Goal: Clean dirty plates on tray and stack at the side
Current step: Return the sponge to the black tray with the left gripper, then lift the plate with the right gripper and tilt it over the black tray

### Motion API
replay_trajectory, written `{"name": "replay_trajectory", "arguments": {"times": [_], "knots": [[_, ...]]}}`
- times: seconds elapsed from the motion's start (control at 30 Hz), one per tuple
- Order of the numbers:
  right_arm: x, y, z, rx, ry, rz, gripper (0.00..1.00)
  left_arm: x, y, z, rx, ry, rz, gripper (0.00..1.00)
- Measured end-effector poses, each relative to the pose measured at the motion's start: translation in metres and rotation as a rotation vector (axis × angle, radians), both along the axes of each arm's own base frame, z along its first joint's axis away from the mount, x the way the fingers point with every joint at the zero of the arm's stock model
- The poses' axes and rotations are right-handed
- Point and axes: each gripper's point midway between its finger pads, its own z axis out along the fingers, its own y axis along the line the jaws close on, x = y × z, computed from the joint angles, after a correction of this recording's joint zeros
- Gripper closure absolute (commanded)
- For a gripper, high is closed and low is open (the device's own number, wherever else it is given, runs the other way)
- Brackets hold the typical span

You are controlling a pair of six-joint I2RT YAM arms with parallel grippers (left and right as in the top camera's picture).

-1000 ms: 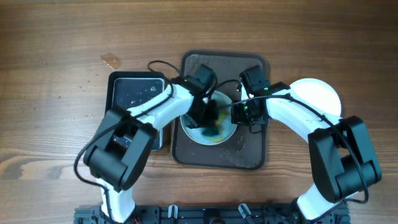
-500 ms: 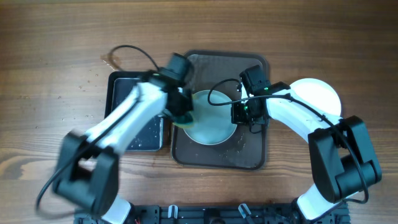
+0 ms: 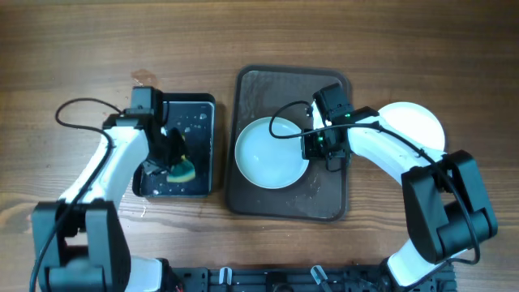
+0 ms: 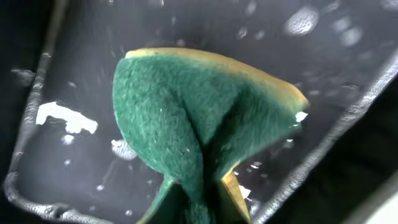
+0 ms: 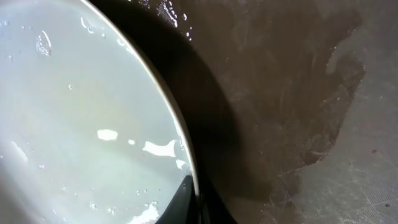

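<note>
I have the left gripper point(image 3: 172, 158) pinching a folded green-and-yellow sponge point(image 4: 199, 130) over the small wet black rectangular tray point(image 3: 199, 130) near the counter's left edge, I guess to park it. My right gripper point(image 3: 312, 146) clamps the rim of the round white shallow plate point(image 3: 272, 154) on the large dark brown rectangular tray point(image 3: 284, 207), mid-counter. That's likely for lifting it. Only the right wrist view shows water beads on the plate.

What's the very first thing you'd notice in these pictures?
Probably the big white plate in the middle of the brown tray, wet and shiny, with the right gripper pinching its right rim. Next, the squashed green and yellow sponge in the left gripper, over the wet black tray on the left. A second plate sits on the table at the far right.
</note>
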Motion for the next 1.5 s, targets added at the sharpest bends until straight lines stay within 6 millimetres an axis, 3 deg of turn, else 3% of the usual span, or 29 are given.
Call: {"name": "replay_trajectory", "arguments": {"times": [0.1, 0.2, 0.3, 0.33, 0.4, 0.47, 0.57, 0.63, 0.67, 0.73, 0.83, 0.93, 0.97, 1.2, 1.5], "knots": [[-0.011, -0.005, 0.001, -0.025, 0.054, 0.002, 0.96, -0.001, 0.0, -0.003, 0.001, 0.015, -0.001, 0.45], [-0.021, -0.01, 0.012, -0.058, 0.115, 0.012, 0.96, -0.007, 0.003, 0.01, 0.001, 0.05, 0.004, 0.3], [-0.018, -0.011, 0.051, -0.08, 0.136, 0.031, 0.96, 0.002, 0.008, 0.041, 0.001, 0.012, 0.02, 0.2], [-0.005, -0.004, 0.078, -0.07, 0.091, 0.049, 0.96, 0.007, 0.011, 0.056, 0.001, -0.019, 0.029, 0.12], [0.007, 0.007, 0.108, -0.052, 0.028, 0.072, 0.96, 0.016, 0.018, 0.09, 0.004, -0.102, 0.048, 0.08], [0.013, 0.028, 0.132, -0.05, -0.042, 0.122, 0.96, 0.018, 0.027, 0.115, -0.001, -0.144, 0.085, 0.02], [0.016, 0.064, 0.154, -0.034, -0.141, 0.202, 0.96, 0.024, 0.051, 0.161, -0.002, -0.273, 0.163, 0.0], [0.023, 0.098, 0.164, -0.006, -0.228, 0.259, 0.96, 0.019, 0.064, 0.187, -0.016, -0.349, 0.214, 0.0], [0.031, 0.124, 0.165, 0.025, -0.287, 0.292, 0.96, 0.012, 0.072, 0.199, -0.026, -0.386, 0.249, 0.0], [0.044, 0.155, 0.16, 0.053, -0.366, 0.311, 0.96, 0.003, 0.079, 0.206, -0.033, -0.403, 0.283, 0.0], [0.054, 0.183, 0.147, 0.031, -0.443, 0.316, 0.96, -0.006, 0.084, 0.212, -0.036, -0.412, 0.314, 0.0], [0.057, 0.196, 0.148, -0.03, -0.532, 0.306, 0.96, -0.011, 0.082, 0.212, -0.043, -0.402, 0.316, 0.0], [0.062, 0.201, 0.158, -0.093, -0.63, 0.278, 0.95, -0.01, 0.082, 0.212, -0.045, -0.402, 0.316, 0.0], [0.048, 0.208, 0.201, -0.412, -0.96, 0.245, 0.96, -0.01, 0.082, 0.212, -0.047, -0.402, 0.315, 0.0], [0.026, 0.207, 0.229, -0.609, -1.107, 0.255, 0.96, -0.01, 0.082, 0.212, -0.047, -0.402, 0.315, 0.0]]}}
